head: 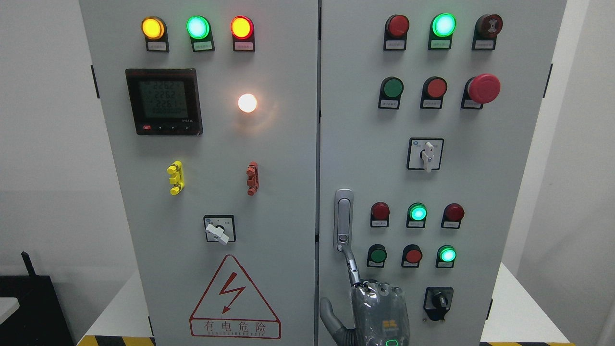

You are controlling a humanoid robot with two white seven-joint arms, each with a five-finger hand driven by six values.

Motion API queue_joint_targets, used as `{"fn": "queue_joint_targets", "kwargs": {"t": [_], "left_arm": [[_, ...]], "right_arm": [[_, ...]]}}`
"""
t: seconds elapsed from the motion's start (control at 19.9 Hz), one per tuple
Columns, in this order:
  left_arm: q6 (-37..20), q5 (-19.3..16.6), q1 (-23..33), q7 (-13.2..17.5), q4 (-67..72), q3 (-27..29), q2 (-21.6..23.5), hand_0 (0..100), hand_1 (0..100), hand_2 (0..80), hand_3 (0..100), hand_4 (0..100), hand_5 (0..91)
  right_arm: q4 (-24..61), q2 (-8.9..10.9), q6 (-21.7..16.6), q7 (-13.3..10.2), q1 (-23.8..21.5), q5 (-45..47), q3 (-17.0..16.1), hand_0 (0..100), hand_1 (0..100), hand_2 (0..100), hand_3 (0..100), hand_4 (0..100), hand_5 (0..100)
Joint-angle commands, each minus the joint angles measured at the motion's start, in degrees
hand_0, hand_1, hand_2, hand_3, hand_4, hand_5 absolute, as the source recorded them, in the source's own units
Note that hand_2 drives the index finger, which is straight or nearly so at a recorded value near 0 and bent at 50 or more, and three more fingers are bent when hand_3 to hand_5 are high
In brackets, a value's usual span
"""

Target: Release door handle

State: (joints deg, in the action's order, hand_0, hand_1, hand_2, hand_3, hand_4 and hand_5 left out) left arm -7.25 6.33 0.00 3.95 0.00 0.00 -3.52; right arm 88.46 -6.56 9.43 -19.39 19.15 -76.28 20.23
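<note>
Two grey doors side by side across the head view: left door (pixel 288 192) and right door (pixel 519 192), meeting at a dark vertical seam.

Low on the right door, just beside the seam, a silver door handle (pixel 343 221), upright and flat against the panel, with a keyhole near its lower end.

Coming up from the bottom edge, right of the middle, the right hand (pixel 379 312), seen from the back. Not closed round anything: forefinger (pixel 353 269) stretched up and to the left, tip touching the lower end of the handle; thumb (pixel 329 312) splayed out to the left; other fingers bent at the knuckles, tips out of sight.

Right of the handle, two rows of three round buttons and lamps, with a green lamp (pixel 417 212) lit in the upper row. Below them a black rotary switch (pixel 438 302), near the hand's knuckles. Higher up a white-handled selector (pixel 426 154) and a large red mushroom button (pixel 483 88).

On the left door a dark meter (pixel 163 102), a glowing white lamp (pixel 247 103), a yellow clip (pixel 176 178), a red clip (pixel 252 179) and a red warning triangle (pixel 234 300) with a lightning bolt
</note>
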Motion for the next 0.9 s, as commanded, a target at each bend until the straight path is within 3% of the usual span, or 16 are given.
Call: {"fn": "queue_joint_targets", "kwargs": {"t": [0.0, 0.45, 0.6, 0.85], "left_arm": [[0.0, 0.0, -1.8, 0.0, -0.5, -0.6, 0.0, 12, 39, 0.0, 0, 0, 0.0], [0.0, 0.0, -1.8, 0.0, -0.4, -0.6, 0.0, 12, 39, 0.0, 0, 0, 0.0], [0.0, 0.0, -1.8, 0.0, -0.4, -0.6, 0.0, 12, 39, 0.0, 0, 0, 0.0], [0.0, 0.0, -1.8, 0.0, -0.4, -0.6, 0.0, 12, 39, 0.0, 0, 0, 0.0]], "right_arm": [[-0.5, 0.06, 0.1, 0.6, -0.2, -0.1, -0.1, 35, 42, 8, 100, 100, 100], [0.3, 0.15, -0.1, -0.1, 0.0, 0.2, -0.1, 35, 42, 8, 100, 100, 100], [1.1, 0.23, -0.4, -2.2, -0.1, 0.3, -0.1, 35, 42, 8, 100, 100, 100], [2.3, 0.41, -0.5, -3.0, -0.9, 0.3, -0.1, 35, 42, 8, 100, 100, 100]]}}
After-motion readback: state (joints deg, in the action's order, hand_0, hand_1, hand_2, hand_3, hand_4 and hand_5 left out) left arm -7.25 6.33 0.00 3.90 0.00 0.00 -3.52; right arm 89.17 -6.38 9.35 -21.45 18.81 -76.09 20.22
